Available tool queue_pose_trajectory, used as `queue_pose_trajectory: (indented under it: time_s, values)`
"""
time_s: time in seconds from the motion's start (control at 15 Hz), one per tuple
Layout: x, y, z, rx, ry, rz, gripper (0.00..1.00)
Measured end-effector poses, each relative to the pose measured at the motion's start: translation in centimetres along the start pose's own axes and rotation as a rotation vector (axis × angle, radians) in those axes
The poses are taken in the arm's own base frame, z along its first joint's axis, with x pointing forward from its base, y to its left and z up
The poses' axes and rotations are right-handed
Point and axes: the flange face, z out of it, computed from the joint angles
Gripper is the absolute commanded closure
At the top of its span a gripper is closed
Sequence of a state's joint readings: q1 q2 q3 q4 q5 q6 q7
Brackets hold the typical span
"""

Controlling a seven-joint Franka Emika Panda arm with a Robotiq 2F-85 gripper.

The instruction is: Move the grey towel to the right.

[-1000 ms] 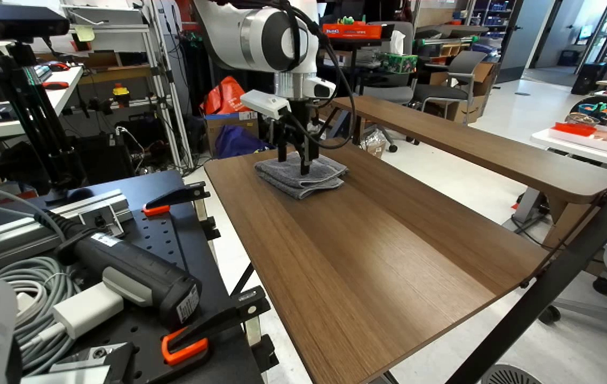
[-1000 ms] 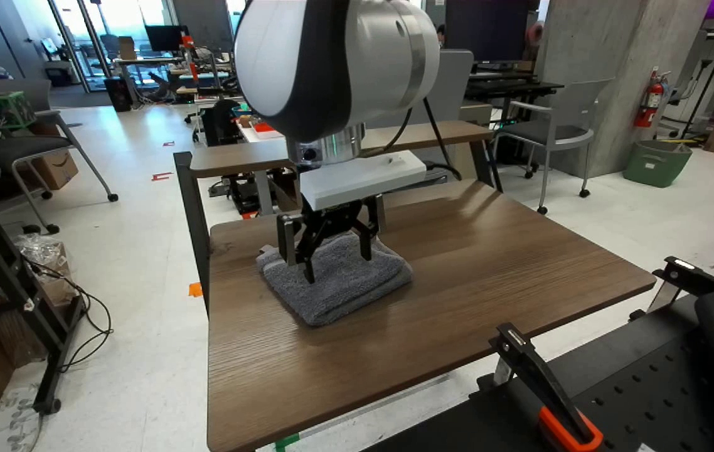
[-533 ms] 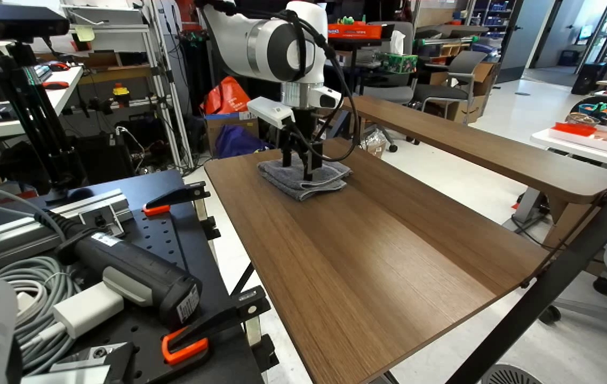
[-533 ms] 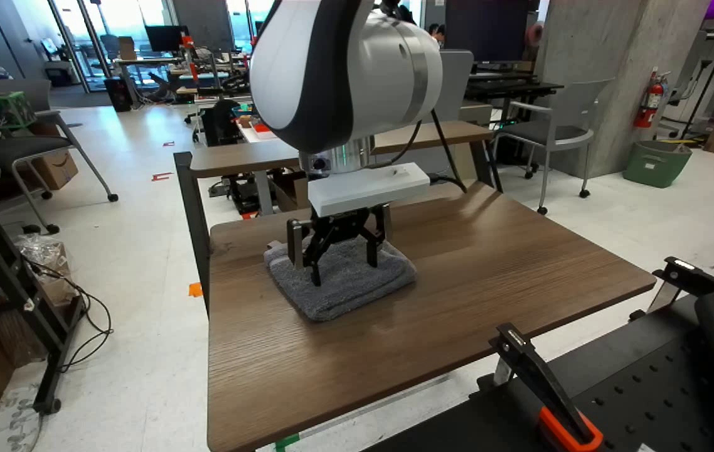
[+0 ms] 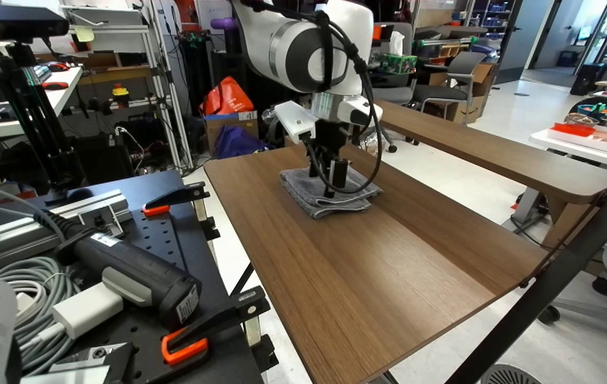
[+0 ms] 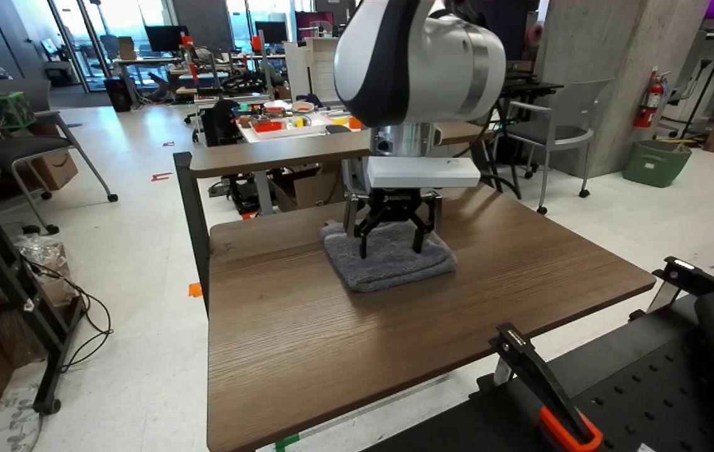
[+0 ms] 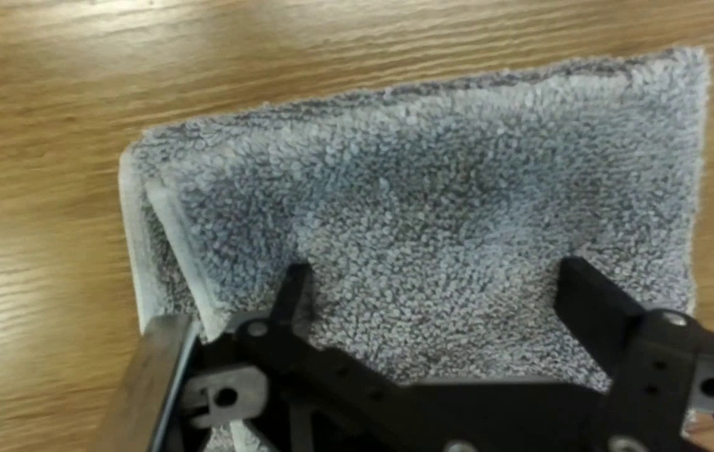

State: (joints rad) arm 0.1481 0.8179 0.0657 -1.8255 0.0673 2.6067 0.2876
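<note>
- Closest to me is a black bench [image 5: 160,242], and on its edge sits a clamp [image 5: 223,320] with an orange handle.
- Next comes the brown table [image 5: 346,277]. A lot of its top is on my side.
- On the far half of the table lies the grey towel [image 7: 423,232]. It is folded flat, and wood shows past its edges.
- Just over the towel, the gripper [image 6: 391,248] points down. Its jaws are spread apart, with cloth showing between them, and I see nothing pinched. The ends look like they rest on the towel, but I can't tell how hard.
- So reaching the towel looks done. I think what is left is getting it to its place on the right, then lifting away. I can't tell where that place is, so I can't say how close it is.
- Higher up is the white arm [image 5: 303,58], and way behind it is an orange bag [image 5: 226,97].
</note>
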Motion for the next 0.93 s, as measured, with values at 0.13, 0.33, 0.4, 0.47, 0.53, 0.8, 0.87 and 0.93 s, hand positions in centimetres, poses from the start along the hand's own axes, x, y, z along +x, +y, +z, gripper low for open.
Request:
queue_pose_trajectory:
  time_s: [0.13,0.33,0.4,0.47,0.53,0.8,0.87,0.93]
  values:
    - [0.5,2.8,0.0,0.015,-0.001,0.067,0.00]
    - [0.8,6.1,0.0,0.036,-0.003,0.157,0.00]
    - [0.9,7.2,-0.1,0.044,-0.005,0.190,0.00]
    - [0.8,8.2,-0.2,0.052,-0.008,0.220,0.00]
    - [0.8,9.3,-0.3,0.059,-0.010,0.251,0.00]
    - [0.3,14.5,-0.5,0.093,-0.023,0.363,0.00]
    - [0.1,15.8,-0.6,0.102,-0.027,0.393,0.00]
    - [-0.1,17.2,-0.6,0.111,-0.030,0.421,0.00]
